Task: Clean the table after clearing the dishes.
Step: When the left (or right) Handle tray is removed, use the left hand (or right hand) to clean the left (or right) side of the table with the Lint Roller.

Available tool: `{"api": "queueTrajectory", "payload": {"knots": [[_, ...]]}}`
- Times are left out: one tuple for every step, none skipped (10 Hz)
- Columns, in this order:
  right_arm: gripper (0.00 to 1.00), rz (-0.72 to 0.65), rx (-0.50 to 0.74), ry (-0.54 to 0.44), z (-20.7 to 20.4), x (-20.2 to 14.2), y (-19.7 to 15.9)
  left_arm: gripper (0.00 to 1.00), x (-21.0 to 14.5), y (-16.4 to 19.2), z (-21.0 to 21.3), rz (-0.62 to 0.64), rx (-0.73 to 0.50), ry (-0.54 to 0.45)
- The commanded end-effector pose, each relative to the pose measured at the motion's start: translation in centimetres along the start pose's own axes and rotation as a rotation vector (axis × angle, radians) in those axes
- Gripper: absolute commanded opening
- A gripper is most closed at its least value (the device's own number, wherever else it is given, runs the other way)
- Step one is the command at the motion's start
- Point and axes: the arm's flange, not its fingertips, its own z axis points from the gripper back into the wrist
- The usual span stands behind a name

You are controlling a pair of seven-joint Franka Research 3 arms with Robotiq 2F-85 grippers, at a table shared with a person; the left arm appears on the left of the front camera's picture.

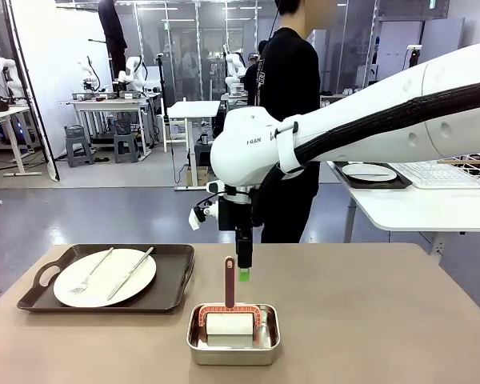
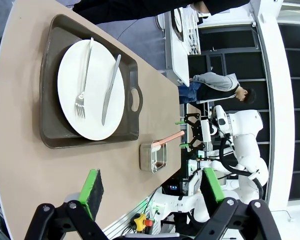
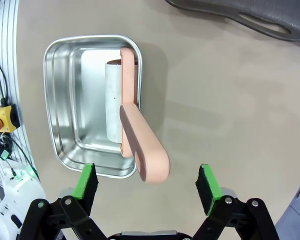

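The right gripper (image 1: 244, 274) hangs wide open and empty above the steel pan (image 1: 196, 342) at the lower middle of the front view. A lint roller (image 1: 228, 324) lies in that pan, and its pink handle (image 1: 230, 282) rises out of it, with its tip just beside the gripper's green pads. In the right wrist view the handle (image 3: 140, 145) runs from the pan at upper left down to the bottom centre. Its free end lies between the two pads, roughly midway. That long axis crosses the line the jaws would close along, so I judge a short descent would set up the grasp. The left gripper (image 2: 151, 190), also open and empty, is well apart from the roller, so the right arm is nearer. One plate (image 1: 104, 278) with fork (image 1: 92, 270) and knife (image 1: 130, 274) rests on its tray (image 1: 172, 272) at the left of the worktop (image 1: 368, 320), not yet cleared.
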Motion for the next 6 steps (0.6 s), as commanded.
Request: {"api": "queueTrajectory", "payload": {"knots": [[1.00,-0.001,0.002,0.021,0.3,1.0,-0.2,1.00,-0.1,0.0,0.3,-0.011,-0.004,-0.004],[1.00,-0.007,0.007,0.021,0.3,1.1,-0.5,1.00,-0.1,0.0,0.3,-0.011,-0.004,-0.004],[1.00,-0.009,0.019,0.024,0.3,1.3,-0.8,1.00,-0.1,0.0,0.3,-0.011,-0.004,-0.004],[1.00,-0.007,0.027,0.038,0.2,1.7,-0.8,1.00,-0.1,0.0,0.3,-0.011,-0.004,-0.004],[1.00,-0.008,0.034,0.049,0.0,2.0,-0.7,1.00,-0.1,0.0,0.3,-0.011,-0.004,-0.004],[1.00,-0.006,0.035,0.048,-0.2,2.2,-0.8,1.00,-0.1,0.0,0.3,-0.011,-0.004,-0.004]]}}
